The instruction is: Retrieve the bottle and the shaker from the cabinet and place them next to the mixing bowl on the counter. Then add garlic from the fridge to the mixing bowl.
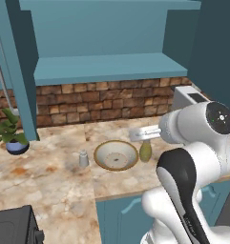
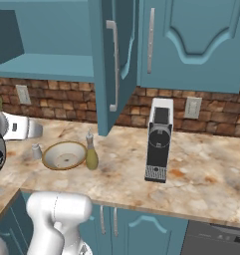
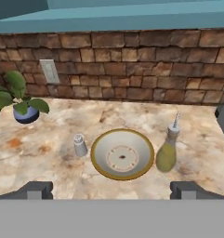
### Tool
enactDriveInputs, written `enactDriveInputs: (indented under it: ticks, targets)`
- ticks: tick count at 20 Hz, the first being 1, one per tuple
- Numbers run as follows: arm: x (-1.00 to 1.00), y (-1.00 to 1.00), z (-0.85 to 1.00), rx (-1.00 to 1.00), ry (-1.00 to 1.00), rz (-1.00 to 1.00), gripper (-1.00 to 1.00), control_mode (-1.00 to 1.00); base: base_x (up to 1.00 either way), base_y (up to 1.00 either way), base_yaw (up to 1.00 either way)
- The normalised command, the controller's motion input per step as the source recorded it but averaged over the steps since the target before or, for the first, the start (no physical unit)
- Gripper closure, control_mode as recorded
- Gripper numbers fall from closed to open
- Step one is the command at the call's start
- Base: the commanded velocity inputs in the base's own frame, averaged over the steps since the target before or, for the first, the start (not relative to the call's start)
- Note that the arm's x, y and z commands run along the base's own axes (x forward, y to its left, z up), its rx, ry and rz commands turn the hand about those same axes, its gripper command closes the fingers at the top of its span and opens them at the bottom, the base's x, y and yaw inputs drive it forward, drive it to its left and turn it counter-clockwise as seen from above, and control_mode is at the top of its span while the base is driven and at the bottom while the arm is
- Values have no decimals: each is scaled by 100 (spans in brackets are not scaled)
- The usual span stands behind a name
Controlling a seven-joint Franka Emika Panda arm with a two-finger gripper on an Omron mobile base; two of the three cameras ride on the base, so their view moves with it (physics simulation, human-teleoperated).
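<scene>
On the bench (image 1: 49, 171), below the cabinet (image 1: 107, 66) whose shelf is standing bare, the mixing bowl (image 3: 122, 154) is sitting with the bottle (image 3: 168, 151) just beside it on one side and the shaker (image 3: 79, 145) just beside it on the other. Judged by appearance, the bowl is behaving as a rigid, breakable dish, best taken at its rim. The glass bottle is looking smooth, slippery and bottom-heavy; its wide lower body is offering the safest hold. The shaker is appearing light and stiff, suited to a mid-body grasp. The arm is reaching forward above the bench, and the gripper (image 3: 111, 189) is standing wide apart, holding nothing, aimed down at the bowl.
</scene>
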Motion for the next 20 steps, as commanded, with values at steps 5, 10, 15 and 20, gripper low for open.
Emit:
enactDriveInputs:
  ticks: [5,10,15,20]
  targets:
    - [0,0,0,0,0,0,-100,-100,0,0,0]
    - [0,0,0,0,0,0,-100,100,-47,0,-5]
    - [0,0,0,0,0,0,-100,100,-100,0,-17]
    - [0,0,0,0,0,0,-100,100,-84,-29,-32]
